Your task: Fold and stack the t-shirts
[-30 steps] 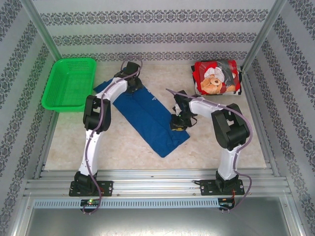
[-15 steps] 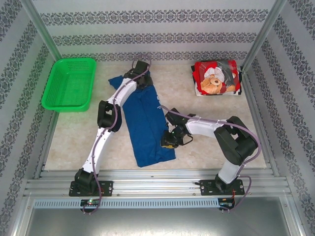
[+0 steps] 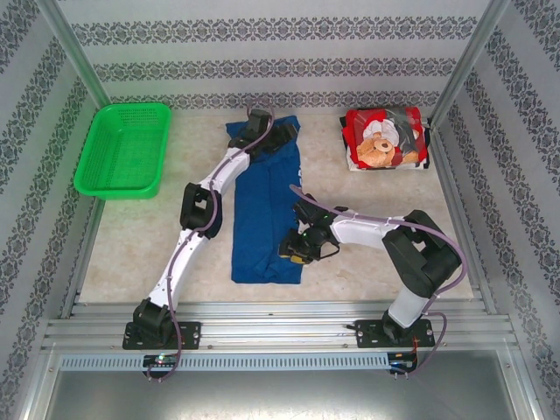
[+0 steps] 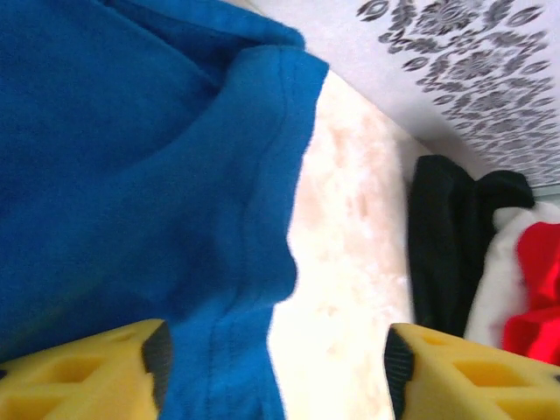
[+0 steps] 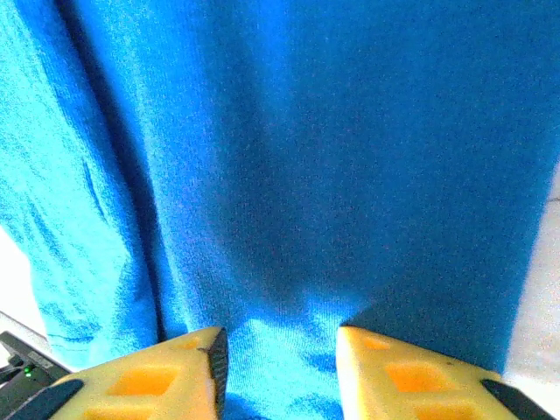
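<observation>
Blue t-shirt [image 3: 262, 210] is now laid as a long strip running straight top-to-bottom at frame centre. 1 s ago it was lying diagonally, so it's been swung round & squared up. L gripper [image 3: 265, 131] is seen at the strip's upper end, shifted right vs. before. In its wrist view the jaws are spread wide, nothing clamped. R gripper [image 3: 296, 251] is set on the lower right edge, jaws part-closed w/ cloth bulging between; a real pinch can't be confirmed. Red t-shirt [image 3: 385, 140] is left folded at upper right, unmoved. Judged: strip is aligned for a cross-fold; stacking not yet done.
</observation>
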`<state>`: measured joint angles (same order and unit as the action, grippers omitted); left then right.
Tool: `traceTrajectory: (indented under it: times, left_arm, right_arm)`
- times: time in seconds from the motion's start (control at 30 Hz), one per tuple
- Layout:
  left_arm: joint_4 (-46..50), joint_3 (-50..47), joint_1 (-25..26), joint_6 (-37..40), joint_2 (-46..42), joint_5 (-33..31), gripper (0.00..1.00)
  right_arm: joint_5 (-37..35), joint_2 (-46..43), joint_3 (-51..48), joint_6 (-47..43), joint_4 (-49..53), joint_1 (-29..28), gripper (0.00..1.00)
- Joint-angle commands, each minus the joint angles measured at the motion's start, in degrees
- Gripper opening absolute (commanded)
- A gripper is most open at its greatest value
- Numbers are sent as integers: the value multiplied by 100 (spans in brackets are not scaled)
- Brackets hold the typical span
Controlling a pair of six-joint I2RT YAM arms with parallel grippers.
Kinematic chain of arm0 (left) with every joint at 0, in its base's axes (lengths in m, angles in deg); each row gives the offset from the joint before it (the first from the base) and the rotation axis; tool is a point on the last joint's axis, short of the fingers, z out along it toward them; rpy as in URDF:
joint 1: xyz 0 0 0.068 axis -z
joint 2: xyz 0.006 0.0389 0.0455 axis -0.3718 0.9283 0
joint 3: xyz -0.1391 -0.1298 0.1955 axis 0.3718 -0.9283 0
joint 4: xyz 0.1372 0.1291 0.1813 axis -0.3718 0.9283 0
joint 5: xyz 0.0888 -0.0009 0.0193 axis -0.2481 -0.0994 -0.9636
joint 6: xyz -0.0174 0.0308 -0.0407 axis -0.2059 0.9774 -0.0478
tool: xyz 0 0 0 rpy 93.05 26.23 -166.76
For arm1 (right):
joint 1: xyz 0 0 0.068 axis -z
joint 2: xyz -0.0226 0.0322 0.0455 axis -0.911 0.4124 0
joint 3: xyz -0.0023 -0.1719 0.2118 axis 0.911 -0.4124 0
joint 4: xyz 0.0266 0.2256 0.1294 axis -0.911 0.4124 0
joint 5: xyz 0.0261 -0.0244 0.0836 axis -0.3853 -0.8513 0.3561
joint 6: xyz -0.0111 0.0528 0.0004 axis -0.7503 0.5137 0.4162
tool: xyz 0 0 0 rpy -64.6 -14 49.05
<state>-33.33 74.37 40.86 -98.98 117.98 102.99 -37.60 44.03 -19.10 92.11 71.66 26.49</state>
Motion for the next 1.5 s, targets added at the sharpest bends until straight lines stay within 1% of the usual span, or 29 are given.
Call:
traceTrajectory:
  times: [0.0,0.07,0.13,0.2,0.27,0.3,0.37,0.4,0.43,0.47,0.5,0.53,0.57,0.63,0.73,0.83,0.93,1.03,1.13,1.23,1.47]
  left_arm:
    - [-170,-373,-217,-377,-558,354,76]
    - [-301,-302,-287,-503,-1038,546,79]
    - [-89,-177,-369,-452,-1573,688,81]
    - [544,-285,-462,-133,-2315,651,82]
    - [1376,-652,-561,384,-3132,476,82]
    - [1872,-1029,-616,664,-3654,236,82]
    - [2374,-2442,-822,956,-4924,-311,83]
    - [2383,-3266,-955,968,-5582,-531,83]
    - [2251,-4314,-1146,909,-6352,-773,84]
    - [2096,-5328,-1348,823,-7264,-970,85]
    - [2043,-6077,-1516,785,-7970,-1099,88]
    - [2192,-6742,-1673,813,-8706,-1239,90]
    - [2529,-7222,-1774,940,-9328,-1375,92]
    - [3165,-7956,-1809,1121,-10290,-1578,93]
    - [3392,-9495,-1806,1042,-11677,-1379,93]
    - [3734,-10620,-1806,915,-12725,-1293,93]
    - [4030,-11303,-1806,894,-13452,-1256,93]
    - [3892,-11460,-1780,888,-13751,-1019,93]
    - [3904,-11463,-1780,854,-13606,-902,94]
    - [3737,-11654,-1780,751,-13460,-507,93]
    - [3521,-11938,-1672,604,-13423,-192,93]
  right_arm:
    - [-239,-563,278,-270,733,-70,44]
    - [-369,-960,528,-553,1174,-113,47]
    - [-326,-1202,741,-729,1509,-138,50]
    - [-88,-1233,913,-755,1667,-171,51]
    - [71,-1207,968,-542,1379,-298,50]
    - [162,-1140,1011,-385,1172,-352,49]
    - [200,-915,1169,-147,971,-444,45]
    - [199,-792,1272,-81,898,-504,43]
    - [207,-615,1410,-23,869,-577,41]
    - [223,-358,1624,29,921,-684,39]
    - [241,-149,1809,28,977,-780,37]
    - [245,61,2015,-13,1068,-888,36]
    - [134,296,2322,-92,1274,-1013,36]
    - [-132,792,2859,-199,1689,-1193,35]
    - [-456,1447,3436,-233,2017,-1366,31]
    - [-820,1971,3922,-306,2343,-1533,29]
    - [-1163,2210,4112,-305,2670,-1693,29]
    - [-1335,2249,3975,-210,2823,-1768,29]
    - [-1547,2173,3785,-239,3031,-1797,29]
    - [-1668,1998,3495,-200,3195,-1812,28]
    - [-2039,965,2375,180,3185,-1808,27]
